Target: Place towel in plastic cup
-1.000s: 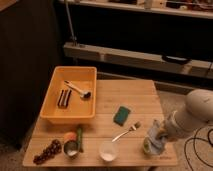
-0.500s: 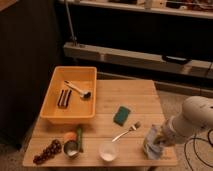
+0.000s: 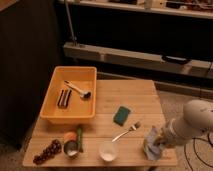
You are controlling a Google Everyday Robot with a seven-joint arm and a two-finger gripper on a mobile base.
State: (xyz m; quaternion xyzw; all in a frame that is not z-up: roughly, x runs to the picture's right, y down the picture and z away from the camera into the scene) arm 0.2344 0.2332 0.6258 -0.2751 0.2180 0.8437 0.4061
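The towel (image 3: 150, 146), pale blue and bunched up, hangs from my gripper over the front right corner of the wooden table (image 3: 145, 95). My gripper (image 3: 161, 140) is right at the towel's upper right side, at the end of my white arm (image 3: 197, 122), which reaches in from the right. The plastic cup (image 3: 108, 150) is white, stands upright and looks empty. It is near the table's front edge, to the left of the towel and apart from it.
An orange tray (image 3: 52, 107) at the left holds a brush and a dark object. A green sponge (image 3: 121, 114) and a fork (image 3: 126, 132) lie mid-table. A can (image 3: 71, 148), a green stick, an orange item and grapes (image 3: 46, 152) sit front left.
My arm has lowered and brought the held towel down with it at the front right corner. The towel has bunched up a little. Nothing else on the table has moved.
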